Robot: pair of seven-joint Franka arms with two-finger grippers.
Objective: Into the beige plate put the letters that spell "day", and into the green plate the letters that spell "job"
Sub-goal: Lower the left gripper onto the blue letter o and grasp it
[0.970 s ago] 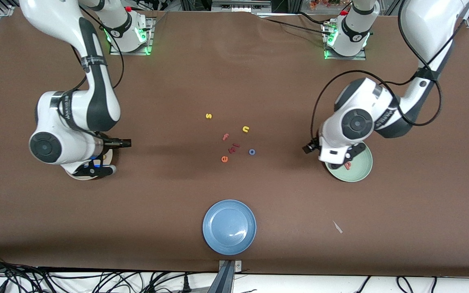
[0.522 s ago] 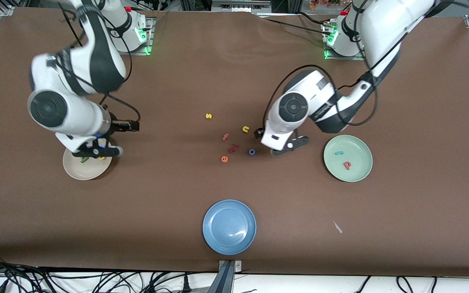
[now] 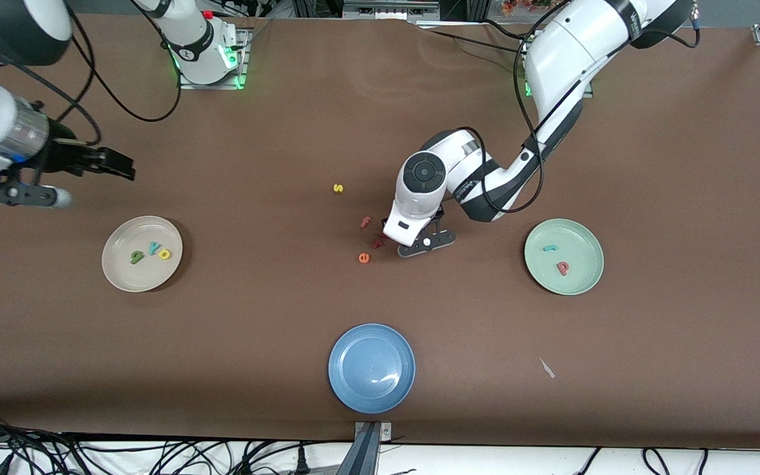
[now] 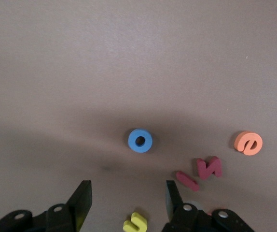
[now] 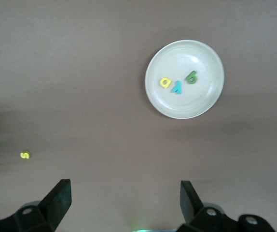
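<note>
The blue o (image 4: pixel 140 140) lies flat on the brown table. My left gripper (image 4: pixel 128 200) hangs open just above the table by the blue o, with nothing held. In the front view my left gripper (image 3: pixel 419 245) hides the o. The green plate (image 3: pixel 581 280) holds the teal j (image 3: pixel 549 249) and the pink-red b (image 3: pixel 562 267). The beige plate (image 3: pixel 123 274) holds the green d (image 3: pixel 136 257), teal y (image 3: pixel 153 249) and yellow a (image 3: pixel 165 254). My right gripper (image 3: pixel 17 193) is open and empty, raised over bare table beside the beige plate (image 5: pixel 201 99).
Loose letters lie round the o: a yellow s (image 4: pixel 134 223) under the left gripper's jaws, an orange e (image 3: pixel 363 258), dark red pieces (image 4: pixel 208 167), a pink f (image 3: pixel 365 221) and a yellow n (image 3: pixel 338 189). A blue plate (image 3: pixel 353 389) stands near the front edge.
My left arm swung from over the green plate to the letter cluster and now covers the blue o. My right arm rose off the beige plate and drew back toward its end of the table.
</note>
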